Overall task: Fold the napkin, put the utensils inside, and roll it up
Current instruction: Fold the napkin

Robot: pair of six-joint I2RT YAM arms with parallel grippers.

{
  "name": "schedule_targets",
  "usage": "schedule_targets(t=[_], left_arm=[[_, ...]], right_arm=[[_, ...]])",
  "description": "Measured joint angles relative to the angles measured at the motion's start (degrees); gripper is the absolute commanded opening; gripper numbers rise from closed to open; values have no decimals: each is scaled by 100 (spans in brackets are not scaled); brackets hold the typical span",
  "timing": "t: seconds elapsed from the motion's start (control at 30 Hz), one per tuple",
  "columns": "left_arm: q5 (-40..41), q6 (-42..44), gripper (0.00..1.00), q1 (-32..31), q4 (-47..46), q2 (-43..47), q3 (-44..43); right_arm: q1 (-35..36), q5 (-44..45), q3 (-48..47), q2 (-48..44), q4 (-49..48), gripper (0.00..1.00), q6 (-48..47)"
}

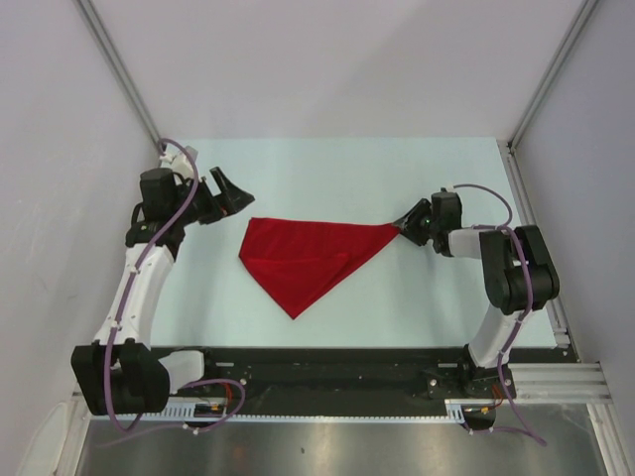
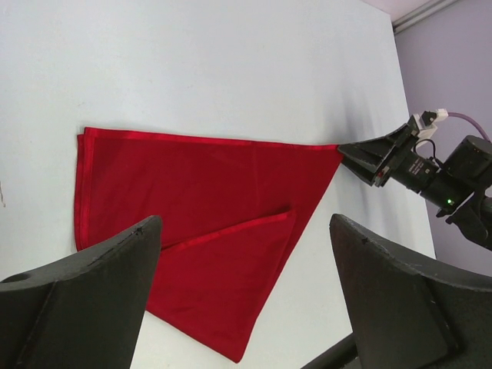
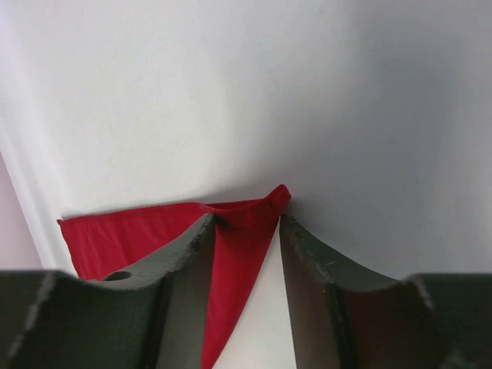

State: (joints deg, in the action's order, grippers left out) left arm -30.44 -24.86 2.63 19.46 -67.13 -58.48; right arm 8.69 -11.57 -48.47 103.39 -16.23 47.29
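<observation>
Right gripper (image 3: 246, 219) straddles the right corner of the one red napkin (image 1: 308, 256), jaws half-narrowed; I can't tell if it's pinched. I see the napkin folded into a four-sided shape mid-table (image 1: 347, 169). Left gripper (image 1: 231, 193) hovers wide open near the cloth's left edge.

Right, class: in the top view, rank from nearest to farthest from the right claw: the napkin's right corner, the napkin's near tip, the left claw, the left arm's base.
1. napkin's right corner, inside the right claw.
2. napkin's near tip, toward the bases.
3. left claw, past the napkin's left edge.
4. left arm's base, near-left corner.
</observation>
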Motion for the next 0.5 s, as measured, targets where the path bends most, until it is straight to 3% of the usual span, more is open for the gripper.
schedule_targets(t=[0.27, 0.37, 0.47, 0.5], left_arm=[[-122, -2, 95, 0, -17, 0, 61], [-129, -2, 95, 0, -13, 2, 63], [-136, -4, 95, 0, -28, 2, 63], [-146, -4, 95, 0, -35, 0, 63]], right_arm=[[-55, 37, 0, 44, 74, 24, 20], [-61, 70, 0, 46, 116, 16, 20], [-81, 63, 0, 66, 109, 0, 26], [-96, 55, 0, 79, 101, 0, 50]])
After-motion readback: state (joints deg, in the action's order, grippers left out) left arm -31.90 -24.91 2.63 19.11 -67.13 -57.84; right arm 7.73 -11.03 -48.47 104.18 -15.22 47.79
